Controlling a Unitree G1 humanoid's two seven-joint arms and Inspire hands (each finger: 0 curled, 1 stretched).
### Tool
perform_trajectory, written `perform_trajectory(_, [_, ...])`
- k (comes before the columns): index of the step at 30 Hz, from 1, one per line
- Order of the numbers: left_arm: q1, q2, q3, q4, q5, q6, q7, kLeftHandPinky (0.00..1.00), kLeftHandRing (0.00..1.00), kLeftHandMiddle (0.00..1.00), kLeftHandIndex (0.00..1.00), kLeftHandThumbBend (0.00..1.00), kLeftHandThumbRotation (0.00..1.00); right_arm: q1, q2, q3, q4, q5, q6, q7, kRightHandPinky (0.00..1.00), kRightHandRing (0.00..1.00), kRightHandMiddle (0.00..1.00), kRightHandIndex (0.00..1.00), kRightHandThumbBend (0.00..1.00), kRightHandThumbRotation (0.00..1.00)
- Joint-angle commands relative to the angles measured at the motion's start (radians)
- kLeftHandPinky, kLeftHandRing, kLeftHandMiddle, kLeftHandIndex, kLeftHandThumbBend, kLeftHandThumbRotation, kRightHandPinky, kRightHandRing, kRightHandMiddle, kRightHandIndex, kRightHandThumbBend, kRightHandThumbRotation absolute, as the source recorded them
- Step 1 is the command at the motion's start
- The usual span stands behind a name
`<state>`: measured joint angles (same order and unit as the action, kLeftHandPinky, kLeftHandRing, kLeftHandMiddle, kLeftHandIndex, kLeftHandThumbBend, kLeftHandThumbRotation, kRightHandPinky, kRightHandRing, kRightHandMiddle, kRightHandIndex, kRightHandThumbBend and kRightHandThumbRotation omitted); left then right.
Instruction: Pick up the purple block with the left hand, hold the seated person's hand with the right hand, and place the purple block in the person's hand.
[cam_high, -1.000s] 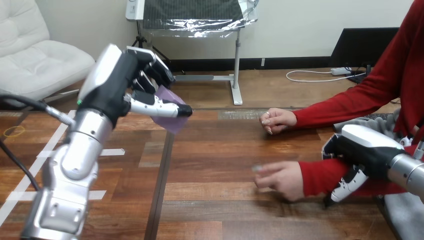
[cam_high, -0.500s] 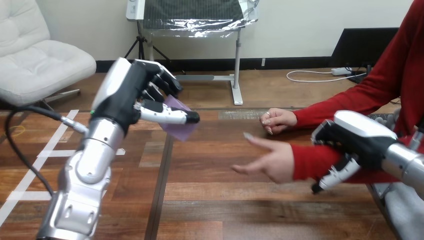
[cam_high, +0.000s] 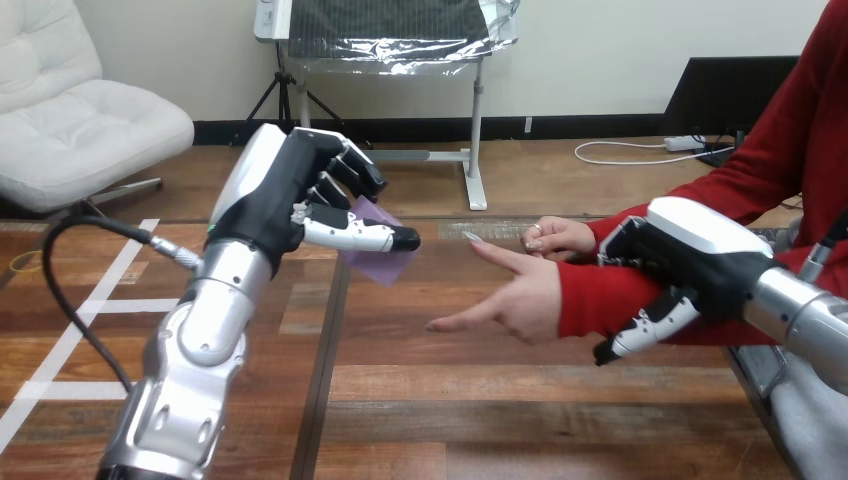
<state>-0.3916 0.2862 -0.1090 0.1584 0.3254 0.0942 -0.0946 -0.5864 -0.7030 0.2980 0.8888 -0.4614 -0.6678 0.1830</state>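
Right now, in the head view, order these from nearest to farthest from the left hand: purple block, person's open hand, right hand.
1. purple block, gripped in the left hand.
2. person's open hand, mid-table.
3. right hand, far right, round the person's forearm.

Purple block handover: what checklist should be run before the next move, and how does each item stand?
1. The block is pinched in the left hand: ok.
2. The right hand is curled round the person's forearm: ok.
3. The person's hand is open, fingers out: ok.
4. Its palm is turned up: not ok.
5. The block is over that hand: not ok; it hangs apart, to the view's left.
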Motion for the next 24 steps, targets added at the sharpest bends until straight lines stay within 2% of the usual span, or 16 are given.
perform_trajectory(1, [-0.1, -0.016, -0.001, 0.017, 0.005, -0.028, 0.027, 0.35, 0.37, 0.42, 0.41, 0.84, 0.0, -0.038, 0.022, -0.039, -0.057, 0.037, -0.013, -0.008, 0.14, 0.18, 0.23, 0.25, 0.91, 0.18])
perform_trajectory(5, [-0.11, -0.026, 0.0, 0.045, -0.006, -0.055, 0.031, 0.35, 0.37, 0.42, 0.41, 0.84, 0.0, -0.036, 0.031, -0.041, -0.072, 0.044, 0.002, 0.0, 0.15, 0.18, 0.23, 0.25, 0.92, 0.19])
perform_trajectory(16, [-0.132, -0.053, -0.006, 0.096, -0.003, -0.081, 0.051, 0.34, 0.36, 0.41, 0.4, 0.84, 0.0, -0.033, 0.049, -0.039, -0.121, 0.069, 0.045, 0.035, 0.17, 0.2, 0.26, 0.28, 0.92, 0.2])
perform_trajectory(19, [-0.139, -0.061, -0.008, 0.107, -0.002, -0.083, 0.054, 0.33, 0.36, 0.41, 0.41, 0.84, 0.0, -0.032, 0.054, -0.038, -0.141, 0.074, 0.073, 0.053, 0.17, 0.21, 0.26, 0.28, 0.92, 0.2])
perform_trajectory(24, [-0.152, -0.081, -0.007, 0.131, -0.015, -0.091, 0.056, 0.33, 0.36, 0.41, 0.41, 0.83, 0.0, -0.031, 0.069, -0.046, -0.146, 0.098, 0.059, 0.066, 0.16, 0.2, 0.25, 0.28, 0.92, 0.2])
